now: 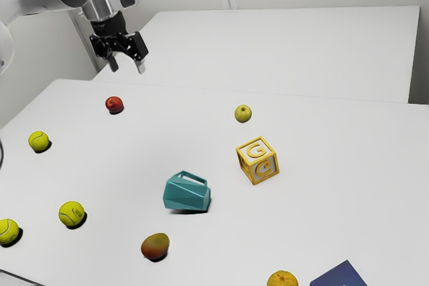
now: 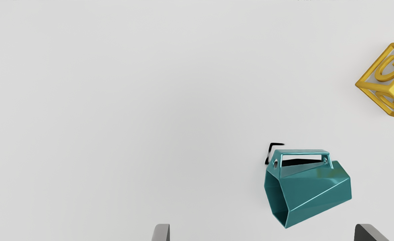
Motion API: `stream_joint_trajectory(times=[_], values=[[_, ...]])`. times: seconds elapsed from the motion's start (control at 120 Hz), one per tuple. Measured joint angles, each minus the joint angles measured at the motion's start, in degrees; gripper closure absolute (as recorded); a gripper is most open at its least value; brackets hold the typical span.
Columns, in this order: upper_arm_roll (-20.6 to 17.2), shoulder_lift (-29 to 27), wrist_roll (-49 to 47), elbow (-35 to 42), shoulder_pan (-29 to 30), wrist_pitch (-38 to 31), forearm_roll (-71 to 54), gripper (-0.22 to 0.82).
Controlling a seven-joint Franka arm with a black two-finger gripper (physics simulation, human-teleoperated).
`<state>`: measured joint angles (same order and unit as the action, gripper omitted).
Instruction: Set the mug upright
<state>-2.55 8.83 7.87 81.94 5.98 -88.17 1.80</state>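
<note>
Gripper [image 1: 127, 67] raised well clear of the counter [image 1: 120, 179], fingers spread wide, nothing between them: released. From there, the mug [image 1: 187, 193] lies below, off toward the exterior view's right and nearer that camera. Mug rests on its side on the counter, so not upright as lies. Wrist view: it sits off-centre, toward the fingertip on the letter block's [image 1: 257, 161] side. Its mouth faces away from the block; the base end is the nearer one to it. Key relation: long axis runs roughly parallel to the line joining the two fingertips, slightly skewed. Judgement: closing at this heading would span the mug end to end; roughly a quarter turn of the hand, plus travel over and down, should put the fingers across the body.
</note>
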Motion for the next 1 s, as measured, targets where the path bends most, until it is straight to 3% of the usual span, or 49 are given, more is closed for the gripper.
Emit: stream_joint_trajectory(times=[0.267, 0.642, 1.0], values=[[0.0, -0.3, 0.8, 1.0, 0.0, -1.1, 0.2, 0.00], [0.0, -12.4, 0.0, 22.2, -1.1, -3.6, 11.5, 0.00], [3.1, -13.0, 6.8, 31.5, 3.4, -7.1, 22.1, 0.00]])
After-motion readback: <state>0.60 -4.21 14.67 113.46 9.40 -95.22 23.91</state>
